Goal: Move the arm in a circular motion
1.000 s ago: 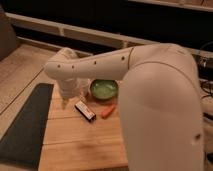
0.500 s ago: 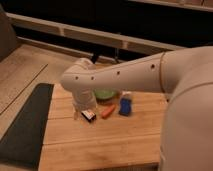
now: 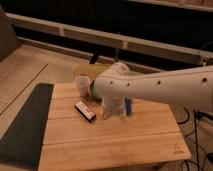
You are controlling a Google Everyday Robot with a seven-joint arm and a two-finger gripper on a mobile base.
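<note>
One arm (image 3: pixel 165 87) reaches from the right over the wooden table (image 3: pixel 110 145), further right than half a second ago. Its gripper (image 3: pixel 114 116) hangs just right of the dark snack bar (image 3: pixel 85 110), no longer over it. A white cup (image 3: pixel 81 85) now shows.

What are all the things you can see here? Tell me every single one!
table: one, light wood, middle of the view
mat: one, dark, along the table's left side
cup: one, whitish, back of the table
green thing: one, perhaps a bowl, mostly hidden between cup and arm
packet: one, black, white and red, flat in front of the cup
blue thing: one, mostly hidden behind the gripper
arm: one, cream-white, reaching in from the right over the table
gripper: one, cream-white, pointing down beside the packet
</note>
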